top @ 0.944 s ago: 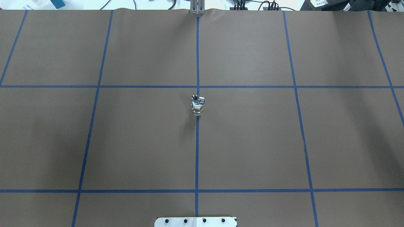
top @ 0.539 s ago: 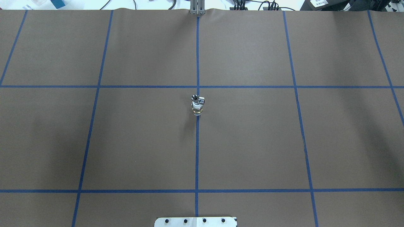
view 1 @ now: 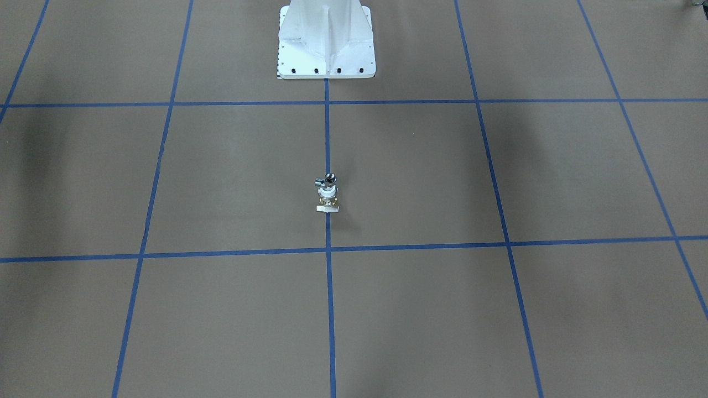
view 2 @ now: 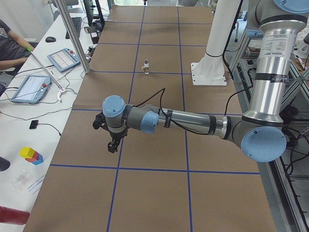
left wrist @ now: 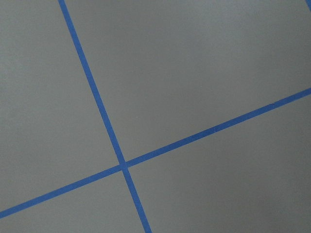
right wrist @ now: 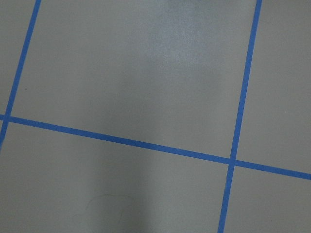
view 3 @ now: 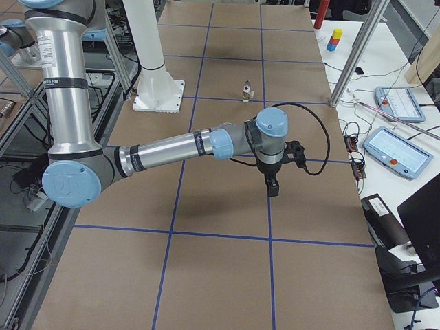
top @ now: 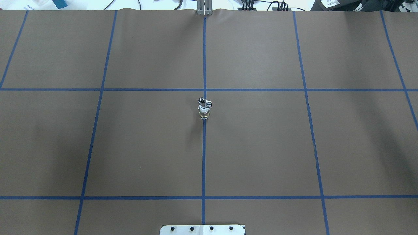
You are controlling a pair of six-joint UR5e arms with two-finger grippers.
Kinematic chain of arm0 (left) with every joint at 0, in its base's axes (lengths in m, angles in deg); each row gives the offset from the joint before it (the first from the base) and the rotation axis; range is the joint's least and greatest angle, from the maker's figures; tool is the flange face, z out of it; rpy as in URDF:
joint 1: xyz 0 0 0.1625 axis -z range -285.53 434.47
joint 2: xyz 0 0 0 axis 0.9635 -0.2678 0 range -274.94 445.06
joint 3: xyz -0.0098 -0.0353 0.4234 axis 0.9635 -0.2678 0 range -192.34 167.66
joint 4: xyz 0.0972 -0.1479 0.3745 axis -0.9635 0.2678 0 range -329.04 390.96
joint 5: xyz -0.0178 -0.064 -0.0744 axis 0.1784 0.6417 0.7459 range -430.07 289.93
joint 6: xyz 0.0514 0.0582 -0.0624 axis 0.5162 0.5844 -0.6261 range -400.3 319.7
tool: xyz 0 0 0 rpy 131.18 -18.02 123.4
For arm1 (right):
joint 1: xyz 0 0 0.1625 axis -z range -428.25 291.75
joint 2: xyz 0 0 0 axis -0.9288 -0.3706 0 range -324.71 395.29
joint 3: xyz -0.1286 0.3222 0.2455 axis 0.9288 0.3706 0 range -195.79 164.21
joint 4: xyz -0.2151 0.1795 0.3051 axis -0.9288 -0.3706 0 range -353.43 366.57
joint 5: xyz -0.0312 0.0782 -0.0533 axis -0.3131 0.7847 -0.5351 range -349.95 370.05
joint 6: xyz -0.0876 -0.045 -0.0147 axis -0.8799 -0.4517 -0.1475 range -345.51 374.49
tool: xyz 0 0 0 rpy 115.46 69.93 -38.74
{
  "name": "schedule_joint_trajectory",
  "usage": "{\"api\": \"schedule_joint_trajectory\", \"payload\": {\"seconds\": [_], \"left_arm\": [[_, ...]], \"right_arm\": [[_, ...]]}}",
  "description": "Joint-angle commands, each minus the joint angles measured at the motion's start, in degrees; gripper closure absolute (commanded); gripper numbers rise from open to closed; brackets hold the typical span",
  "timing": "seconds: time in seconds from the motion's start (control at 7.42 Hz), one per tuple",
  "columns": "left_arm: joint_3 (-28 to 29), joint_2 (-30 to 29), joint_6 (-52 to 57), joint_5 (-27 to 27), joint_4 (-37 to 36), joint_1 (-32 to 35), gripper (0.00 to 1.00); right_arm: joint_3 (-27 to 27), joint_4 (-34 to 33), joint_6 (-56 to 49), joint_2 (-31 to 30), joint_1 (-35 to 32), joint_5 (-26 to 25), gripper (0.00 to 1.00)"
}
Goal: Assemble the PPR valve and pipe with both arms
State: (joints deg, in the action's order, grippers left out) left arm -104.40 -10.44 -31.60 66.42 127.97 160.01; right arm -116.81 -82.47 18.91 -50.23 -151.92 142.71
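A small chrome, white and brass valve-and-pipe piece [top: 204, 109] stands upright on the centre tape line; it also shows in the front view [view 1: 327, 193] and far off in both side views [view 2: 146, 66] [view 3: 247, 90]. My left gripper [view 2: 112, 145] hangs over the table's left end, far from the piece. My right gripper [view 3: 273, 187] hangs over the right end, also far from it. Both show only in the side views, so I cannot tell whether they are open or shut. The wrist views show only brown paper and blue tape.
The white pedestal base [view 1: 326, 38] stands at the robot's side of the table. An aluminium post [view 2: 72, 34], tablets [view 2: 63, 59] and a person's arm are at the operators' side. Coloured blocks [view 2: 31, 154] lie off the mat.
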Motion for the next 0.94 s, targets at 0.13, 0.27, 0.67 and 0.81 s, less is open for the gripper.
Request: {"api": "schedule_joint_trajectory", "payload": {"seconds": [0.13, 0.27, 0.67, 0.81], "left_arm": [[-0.92, 0.13, 0.09, 0.0, 0.46, 0.15, 0.0], [-1.19, 0.13, 0.0, 0.0, 0.55, 0.15, 0.0], [-1.37, 0.13, 0.09, -0.09, 0.46, 0.15, 0.0], [-1.54, 0.13, 0.0, -0.18, 0.46, 0.15, 0.0]], "right_arm": [[0.47, 0.8, 0.24, -0.09, 0.0, 0.32, 0.01], [0.47, 0.8, 0.24, -0.09, 0.0, 0.32, 0.01], [0.64, 0.8, 0.07, -2.1, 0.0, 0.41, 0.01], [0.56, 0.8, 0.15, -2.29, 0.0, 0.41, 0.01]]}}
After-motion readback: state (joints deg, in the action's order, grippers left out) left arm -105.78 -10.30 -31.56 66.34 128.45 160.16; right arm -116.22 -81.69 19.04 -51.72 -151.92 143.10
